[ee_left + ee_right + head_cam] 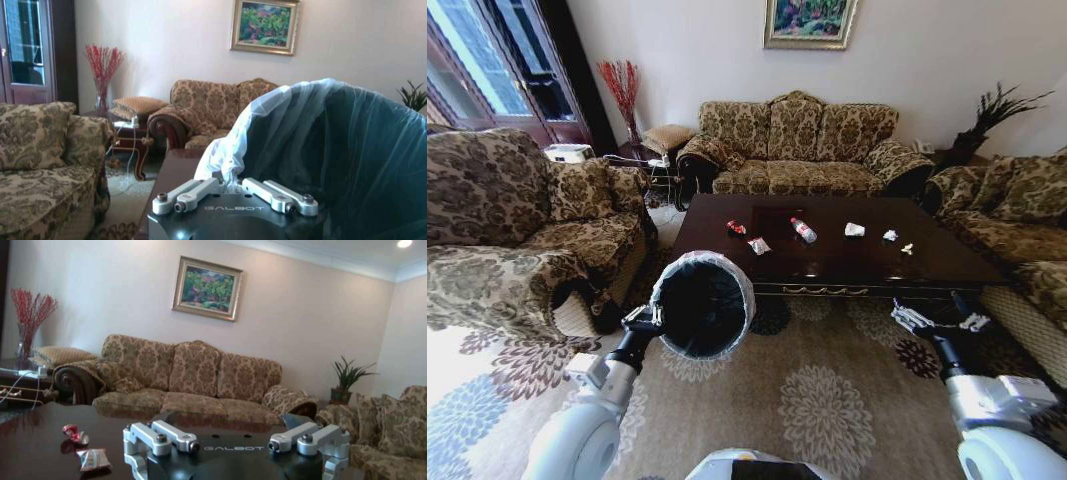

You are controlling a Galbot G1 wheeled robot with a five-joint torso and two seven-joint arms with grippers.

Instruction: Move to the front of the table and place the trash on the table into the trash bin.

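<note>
Here the left gripper [645,322] holds the trash bin [703,304] by its rim at the table's [827,262] front edge; the right gripper [932,326], fingers wide, is nearer the bottle [803,230].

Left gripper [649,322] clamped at waist height, right gripper [934,322] spread wide, both arms forward.

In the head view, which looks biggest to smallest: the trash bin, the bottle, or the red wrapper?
1. The trash bin, held by the left tool, looks by far the biggest, partly because it is nearest the camera.
2. The bottle.
3. The red wrapper, a bit smaller than the bottle.
</note>
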